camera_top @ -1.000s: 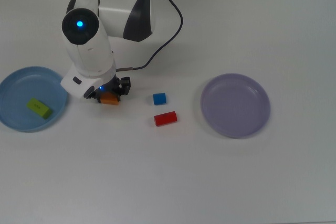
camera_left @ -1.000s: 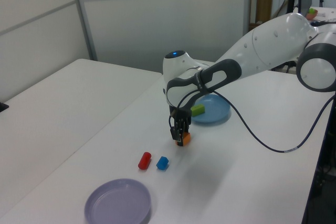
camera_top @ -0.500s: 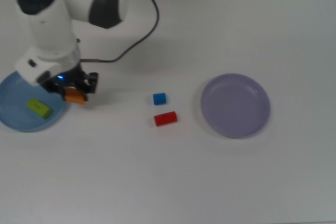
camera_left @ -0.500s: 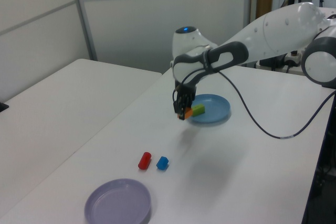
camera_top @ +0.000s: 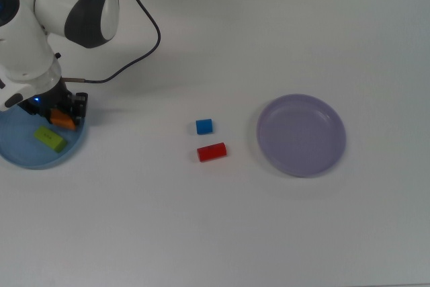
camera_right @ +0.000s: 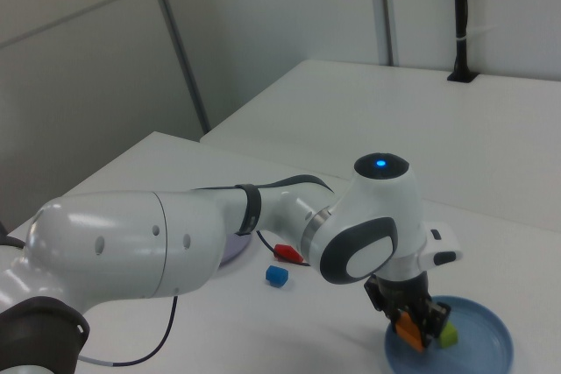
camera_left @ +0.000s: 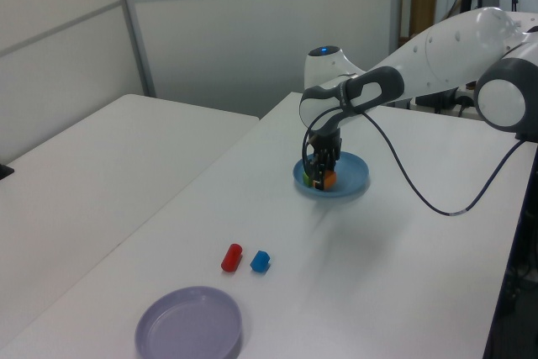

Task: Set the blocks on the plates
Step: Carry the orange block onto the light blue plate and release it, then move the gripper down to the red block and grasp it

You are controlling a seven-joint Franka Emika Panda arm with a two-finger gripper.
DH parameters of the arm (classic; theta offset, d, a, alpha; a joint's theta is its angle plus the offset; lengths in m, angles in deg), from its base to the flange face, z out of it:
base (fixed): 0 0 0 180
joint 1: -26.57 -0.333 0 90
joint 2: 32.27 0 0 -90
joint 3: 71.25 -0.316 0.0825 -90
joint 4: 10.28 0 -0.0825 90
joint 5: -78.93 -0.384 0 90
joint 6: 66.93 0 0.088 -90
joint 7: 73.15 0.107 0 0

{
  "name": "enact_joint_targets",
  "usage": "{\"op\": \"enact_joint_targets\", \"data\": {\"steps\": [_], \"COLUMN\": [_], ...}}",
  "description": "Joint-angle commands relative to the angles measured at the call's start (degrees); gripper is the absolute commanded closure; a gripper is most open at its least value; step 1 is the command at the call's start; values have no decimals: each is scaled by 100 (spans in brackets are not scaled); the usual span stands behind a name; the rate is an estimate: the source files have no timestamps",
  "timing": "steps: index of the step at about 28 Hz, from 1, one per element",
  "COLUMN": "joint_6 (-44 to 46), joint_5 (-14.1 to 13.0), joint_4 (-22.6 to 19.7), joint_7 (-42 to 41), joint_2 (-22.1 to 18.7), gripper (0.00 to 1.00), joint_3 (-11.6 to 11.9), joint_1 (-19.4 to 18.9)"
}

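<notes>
Your gripper is clenched on the orange block and hangs over the light blue plate, which sits at the picture's edge on the top view's left. The top view shows the orange block over the plate's upper right part, beside the green block lying inside the plate; it cannot show you whether the orange block touches the plate. The right view gives you that: the orange block is tilted between the fingers and sits a little above the plate's floor, with the green block just beside it. In the left view the gripper's fingers hide most of the green block, and you see only a sliver of it and the orange block low inside the plate.

The blue cube and the red cylinder lie near the middle of the table, close together but apart. The lavender plate lies bare, well apart towards the top view's right.

Half a second ago your gripper held the orange block just outside the blue plate's rim; one second ago it was nearer the blue cube. The cube, the cylinder and both plates have not moved.
</notes>
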Motion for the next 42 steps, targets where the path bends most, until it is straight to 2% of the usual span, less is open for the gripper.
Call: {"op": "enact_joint_targets", "data": {"steps": [1, 4, 6, 8, 15, 19, 30, 35, 42], "joint_6": [-39, -39, -30, -30, -21, 14, 216, 164, 146], "joint_5": [-85, -85, -76, -67, -67, -85, -93, -85, -23], "joint_4": [24, 24, 24, 24, 15, 33, 33, 42, 33], "joint_7": [-238, -229, -221, -229, -212, -133, 297, 228, 201], "joint_2": [-39, -39, -48, -48, -83, -179, -557, -540, -478], "gripper": [60, 41, 13, 0, 0, 0, 0, 0, 0], "joint_3": [22, 22, 22, 22, 5, -66, -127, -127, -364], "joint_1": [12, 21, 21, 12, -14, -163, -1016, -1306, -1701]}}
